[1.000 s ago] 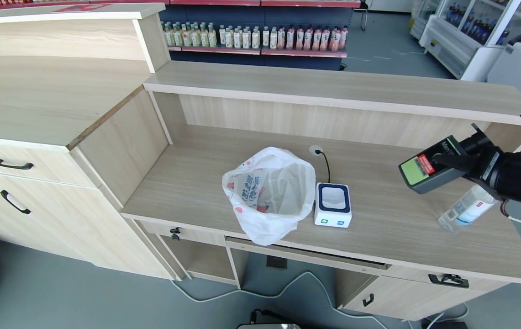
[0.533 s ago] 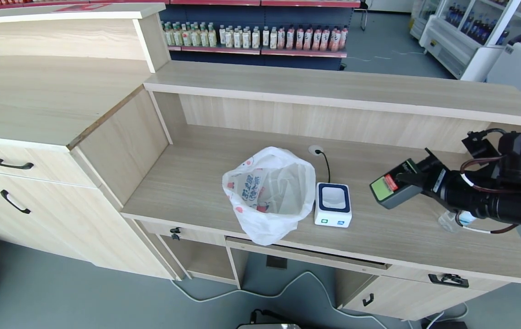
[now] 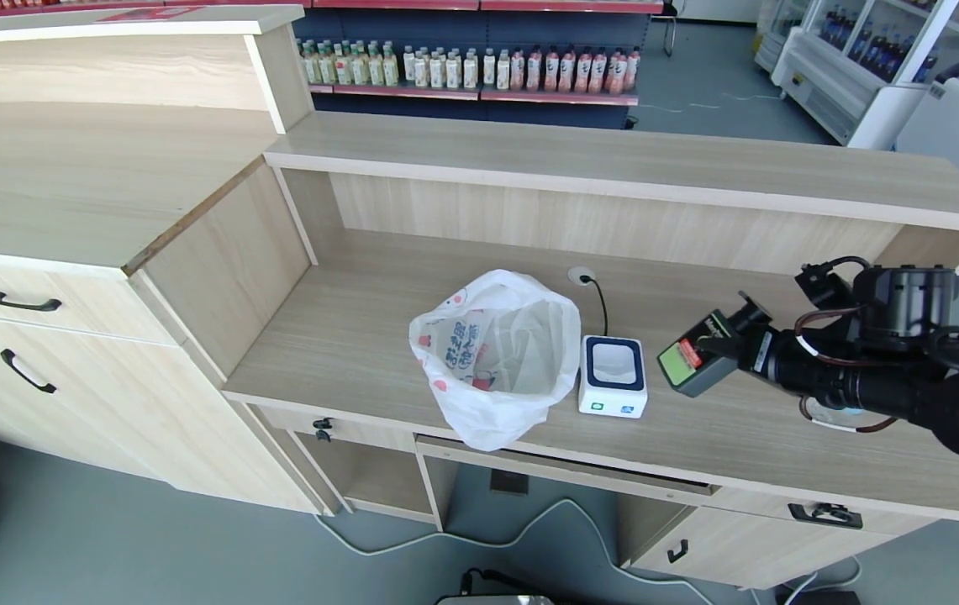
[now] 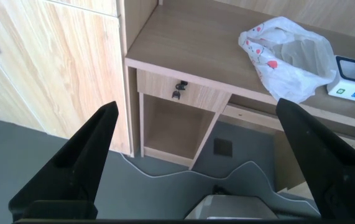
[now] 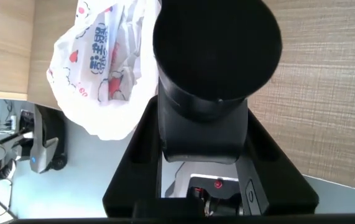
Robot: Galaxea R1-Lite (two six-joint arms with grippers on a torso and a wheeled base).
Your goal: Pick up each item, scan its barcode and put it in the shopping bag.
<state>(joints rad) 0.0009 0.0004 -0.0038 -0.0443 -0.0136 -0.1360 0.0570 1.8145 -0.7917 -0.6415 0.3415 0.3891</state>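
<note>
Right gripper (image 3: 719, 349) is clamping a dark rectangular box (image 3: 684, 373), green-and-red labelled; white square scanner (image 3: 612, 376) sitting just ahead. Barcode possibly facing away, risking a missed scan.

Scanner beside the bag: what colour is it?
White scanner with navy frame; best in head view.

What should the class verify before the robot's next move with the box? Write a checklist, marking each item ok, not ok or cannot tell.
1. Firm hold on the box by the right pincer: ok.
2. The box above the scanner: not ok; it hangs to the scanner's right.
3. Barcode facing the scanner: cannot tell.
4. Mouth of the bag open: ok.
5. The left pincer out of the way: ok; it is open, away from the bag.
</note>
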